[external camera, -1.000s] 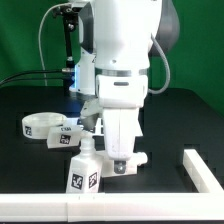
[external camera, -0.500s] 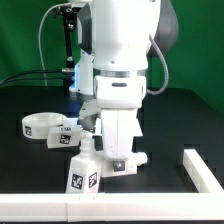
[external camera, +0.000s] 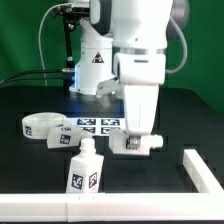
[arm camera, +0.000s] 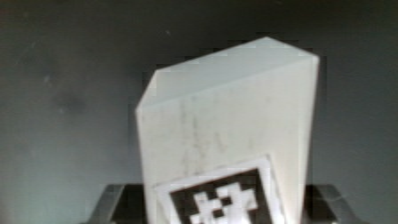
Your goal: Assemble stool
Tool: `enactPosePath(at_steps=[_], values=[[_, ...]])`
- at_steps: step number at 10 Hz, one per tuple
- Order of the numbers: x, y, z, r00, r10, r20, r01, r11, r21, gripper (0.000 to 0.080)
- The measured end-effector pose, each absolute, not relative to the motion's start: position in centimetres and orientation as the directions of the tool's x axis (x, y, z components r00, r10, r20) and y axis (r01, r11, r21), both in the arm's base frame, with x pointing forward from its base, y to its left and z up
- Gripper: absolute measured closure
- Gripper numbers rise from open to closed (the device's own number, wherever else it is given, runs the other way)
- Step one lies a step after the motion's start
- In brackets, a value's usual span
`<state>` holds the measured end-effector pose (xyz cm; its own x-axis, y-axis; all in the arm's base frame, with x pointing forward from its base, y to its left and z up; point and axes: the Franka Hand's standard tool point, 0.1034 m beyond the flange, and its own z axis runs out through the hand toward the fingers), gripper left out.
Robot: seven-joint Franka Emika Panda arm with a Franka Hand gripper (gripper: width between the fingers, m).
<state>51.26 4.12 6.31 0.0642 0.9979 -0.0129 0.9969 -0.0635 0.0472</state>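
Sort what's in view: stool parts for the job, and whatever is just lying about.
For the job: round seat; standing leg; held leg, clamped in the pincer.
Lying about: marker board; corner rail.

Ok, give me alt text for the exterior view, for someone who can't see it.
A white robot arm holds a stool leg in its gripper low over a black table. A second leg stands upright to the exterior view's left of it, with the round seat and marker board behind, and a white rail along the table's edge.
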Motion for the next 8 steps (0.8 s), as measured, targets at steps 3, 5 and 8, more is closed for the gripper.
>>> enactPosePath(at_steps=[3,5,8], values=[[51.1,4.2,6.0,0.045,0.999,-0.015,0.998,-0.044,0.042,0.0478],[48.8,5.9,5.5,-0.225,0.974,-0.015,0.974,0.225,0.014,0.0478],[47.1,5.6,5.2,-0.503,0.864,-0.010,0.864,0.503,-0.004,0.0478]])
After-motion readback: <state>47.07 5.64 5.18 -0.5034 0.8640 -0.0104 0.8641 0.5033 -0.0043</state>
